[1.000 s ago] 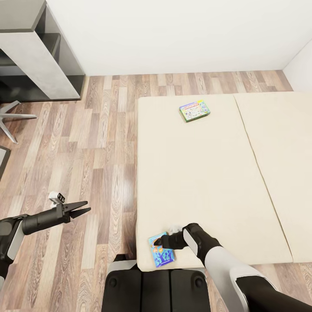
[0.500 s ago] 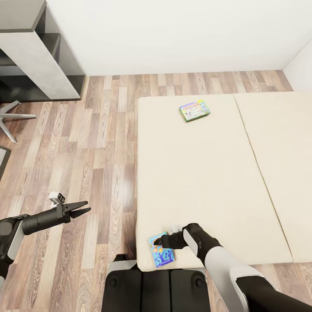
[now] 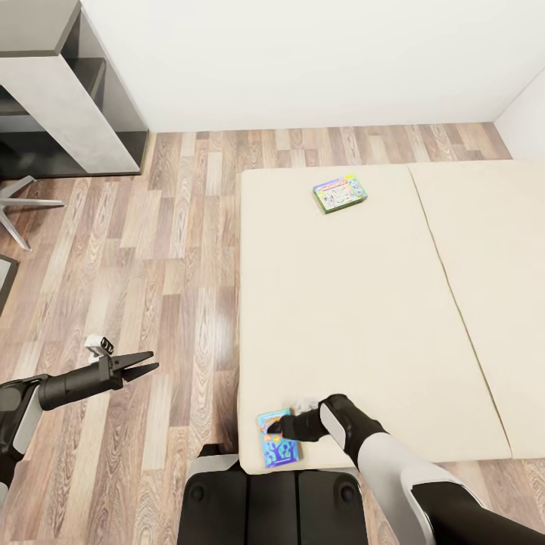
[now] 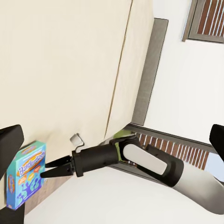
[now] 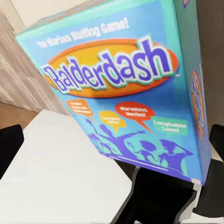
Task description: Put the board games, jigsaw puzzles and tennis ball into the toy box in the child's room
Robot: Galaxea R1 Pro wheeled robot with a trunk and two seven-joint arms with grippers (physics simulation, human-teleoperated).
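A blue board game (image 3: pixel 278 443) lies flat at the near left corner of the cream bed (image 3: pixel 363 303). My right gripper (image 3: pixel 271 428) is low over its far end, touching it, fingers apart. In the right wrist view the box (image 5: pixel 126 93) reads "Balderdash" and fills the space between the spread fingers (image 5: pixel 9 144). The left wrist view shows that box (image 4: pixel 25 179) with the right gripper (image 4: pixel 46 169) at its edge. A second, green-bordered board game (image 3: pixel 341 194) lies far up the bed. My left gripper (image 3: pixel 151 369) hangs open over the floor, empty.
A wood-plank floor (image 3: pixel 166 265) runs left of the bed. A grey cabinet (image 3: pixel 68 113) stands at the far left corner, with a chair's star base (image 3: pixel 23 204) beside it. My own dark base (image 3: pixel 272 507) sits against the bed's near edge. Brown shutters (image 4: pixel 205 21) are on the wall.
The blue board game has slid a little left and toward the bed's near edge and turned slightly, with my right gripper moving along with it. The left arm has not moved.
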